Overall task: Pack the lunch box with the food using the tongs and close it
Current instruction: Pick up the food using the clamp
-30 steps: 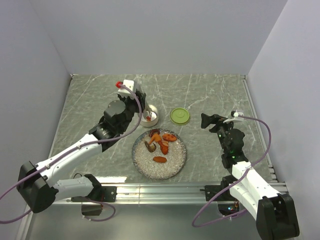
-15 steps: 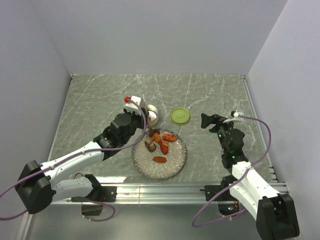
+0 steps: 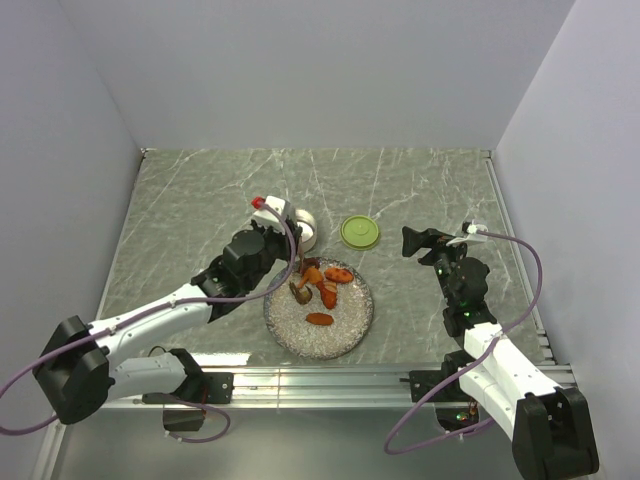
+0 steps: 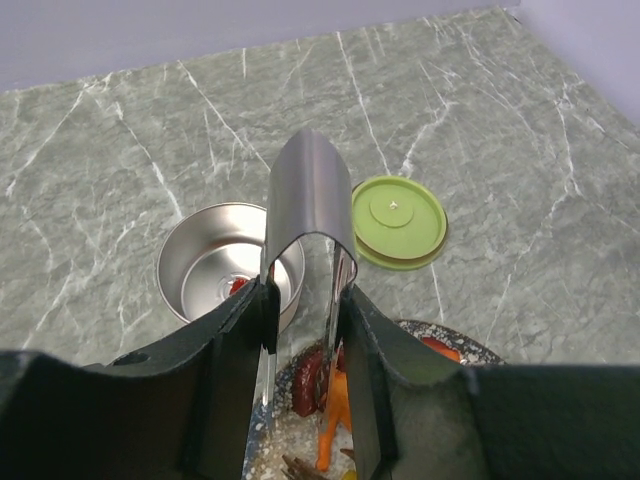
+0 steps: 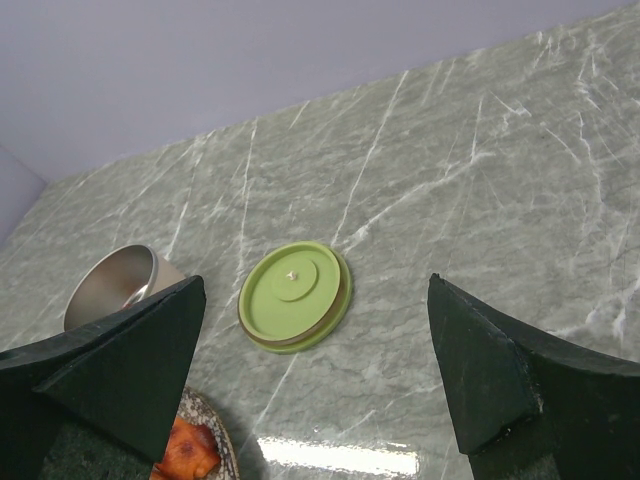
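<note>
My left gripper (image 3: 284, 236) (image 4: 305, 310) is shut on the tongs (image 4: 310, 195) (image 3: 299, 258), whose two thin arms run down between the fingers. The tong tips hang slightly apart over the far left edge of the speckled plate (image 3: 322, 338), right above an orange piece (image 4: 337, 412) and a dark red piece (image 4: 308, 385) of the food (image 3: 325, 283). The steel lunch box (image 4: 225, 255) (image 3: 307, 230) stands just behind the plate with one red chunk (image 4: 238, 287) inside. Its green lid (image 3: 360, 232) (image 5: 295, 295) lies flat to the right. My right gripper (image 3: 420, 240) (image 5: 313, 282) hovers open and holds nothing.
The plate's rim (image 5: 205, 412) and the lunch box (image 5: 112, 285) show at the left of the right wrist view. Grey marble table runs to the white walls on three sides. A metal rail runs along the near edge by the arm bases.
My left arm has swung from above the lunch box back toward the plate, bringing the tongs down over the food. The right arm has not moved.
</note>
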